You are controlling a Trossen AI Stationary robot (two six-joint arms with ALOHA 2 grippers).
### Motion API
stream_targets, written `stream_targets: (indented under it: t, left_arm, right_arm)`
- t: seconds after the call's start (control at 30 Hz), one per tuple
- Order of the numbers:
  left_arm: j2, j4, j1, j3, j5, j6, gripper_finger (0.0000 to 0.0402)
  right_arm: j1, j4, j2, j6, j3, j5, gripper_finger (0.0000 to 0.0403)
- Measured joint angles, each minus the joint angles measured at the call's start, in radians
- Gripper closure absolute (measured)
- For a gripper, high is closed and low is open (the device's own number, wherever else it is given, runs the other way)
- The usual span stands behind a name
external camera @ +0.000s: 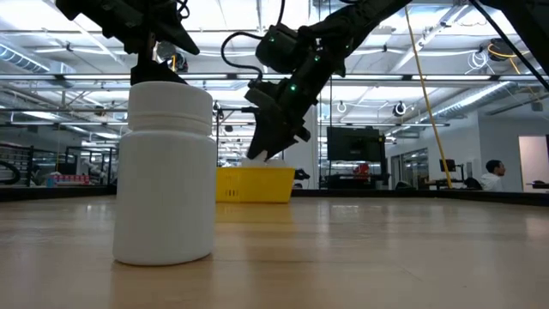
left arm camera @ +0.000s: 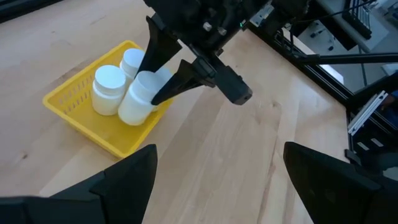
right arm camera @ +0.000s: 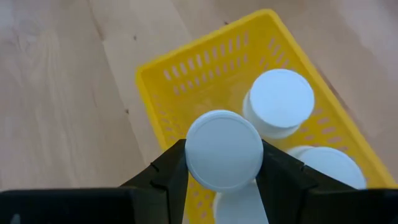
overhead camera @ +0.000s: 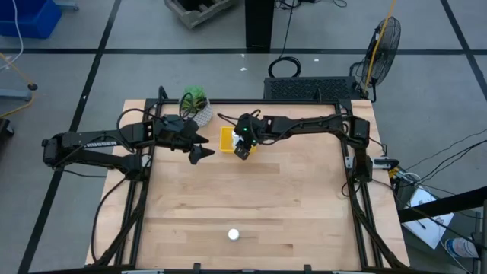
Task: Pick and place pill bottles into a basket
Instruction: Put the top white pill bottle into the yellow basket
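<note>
Over basket [left arm camera: 74, 112], near table's far edge, we see right gripper [left arm camera: 163, 78] clamped on bottle [left arm camera: 138, 98], fingers [right arm camera: 283, 180] either side of cap. Bottle tilted, long axis slanting, bottom end down inside basket, cap toward gripper. We count three more bottles [left arm camera: 108, 89] in basket, upright, just beside held one. Left gripper [overhead camera: 199, 151] just left of basket, jaws spread wide, holding nothing. Last bottle [external camera: 165, 172] upright alone near table's front edge, well apart from both grippers.
</note>
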Motion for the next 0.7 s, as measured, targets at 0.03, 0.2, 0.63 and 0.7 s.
stream_targets:
  t: [0.03,0.2,0.63,0.7]
  left_arm:
    - [0.0,0.0,0.0,0.0,0.0,0.0,0.005]
    - [0.0,0.0,0.0,0.0,0.0,-0.001,0.005]
    - [0.0,0.0,0.0,0.0,0.0,-0.001,0.005]
    - [0.0,0.0,0.0,0.0,0.0,-0.001,0.005]
  right_arm:
    - [0.0,-0.004,0.001,-0.008,0.0,0.002,0.0262]
    - [0.0,-0.02,0.018,-0.009,0.0,0.026,0.022]
    - [0.008,0.02,0.017,-0.036,0.0,-0.025,0.0237]
    - [0.009,0.027,0.017,-0.043,0.0,-0.024,0.023]
